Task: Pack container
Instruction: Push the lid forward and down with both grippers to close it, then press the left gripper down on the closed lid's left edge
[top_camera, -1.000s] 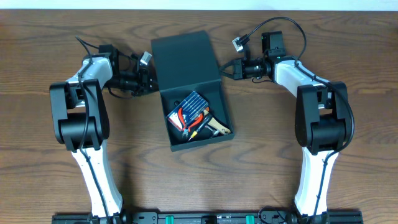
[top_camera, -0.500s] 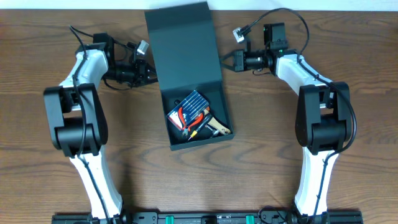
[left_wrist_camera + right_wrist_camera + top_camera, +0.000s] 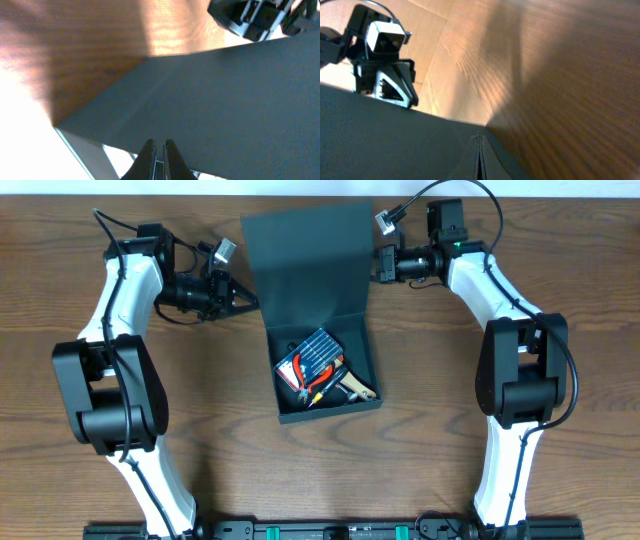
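Since the container [image 3: 330, 411] sits open in the middle of the overhead view with tools [image 3: 315, 368] inside, I think its lid [image 3: 305, 265] should fold down next. The left gripper [image 3: 243, 301] and right gripper [image 3: 376, 264] each look pinched tight on a side edge of that lid. Both should move together, slowly, so nothing twists.

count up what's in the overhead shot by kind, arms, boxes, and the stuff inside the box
robot arms: 2
container: 1
blue case: 1
red-handled tool: 1
tan-handled tool: 1
total: 6, plus thin pieces in the box too jumbled to count
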